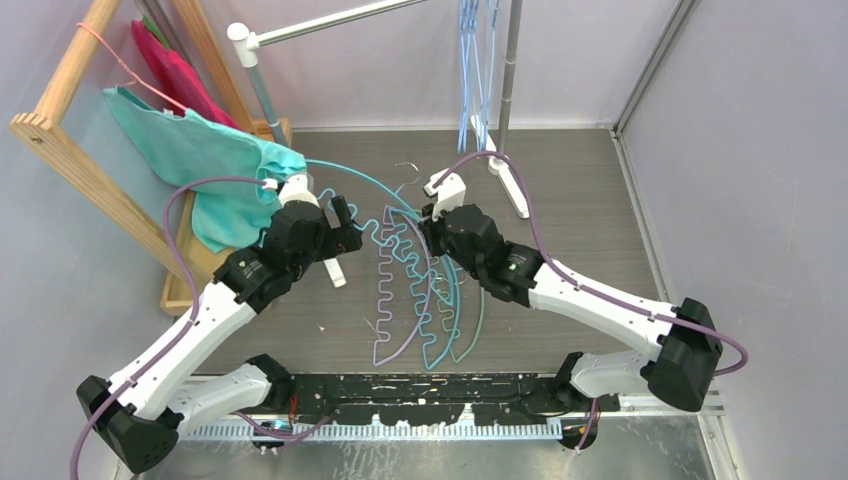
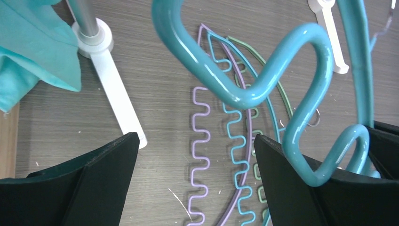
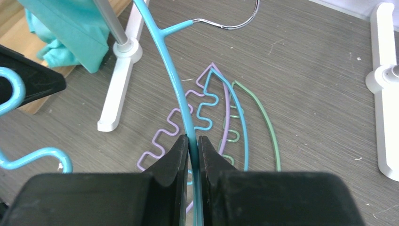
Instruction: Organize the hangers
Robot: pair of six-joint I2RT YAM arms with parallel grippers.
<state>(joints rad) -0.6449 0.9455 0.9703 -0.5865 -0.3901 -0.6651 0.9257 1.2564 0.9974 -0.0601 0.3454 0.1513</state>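
Note:
My right gripper (image 3: 193, 139) (image 1: 432, 222) is shut on the arched bar of a teal hanger (image 3: 169, 70) (image 1: 360, 178) and holds it above the floor, its metal hook (image 3: 235, 23) pointing away. The hanger's wavy bar (image 2: 263, 80) runs past the outer side of my left gripper's right finger (image 2: 291, 188). My left gripper (image 2: 195, 139) (image 1: 345, 222) is open with nothing between its fingers. Below lie a lavender hanger (image 1: 400, 290) (image 2: 202, 141), a light blue one (image 1: 440, 330) (image 2: 237, 155) and a green one (image 1: 478, 310) (image 3: 266, 122). More light blue hangers (image 1: 478, 60) hang at the back.
A grey rail (image 1: 330, 22) on white-footed poles (image 1: 510, 180) spans the back. A wooden rack (image 1: 70, 150) at the left carries a teal cloth (image 1: 210, 160), a pink cloth (image 1: 175, 70) and a pink wire hanger (image 1: 110, 50). Walls close in on both sides.

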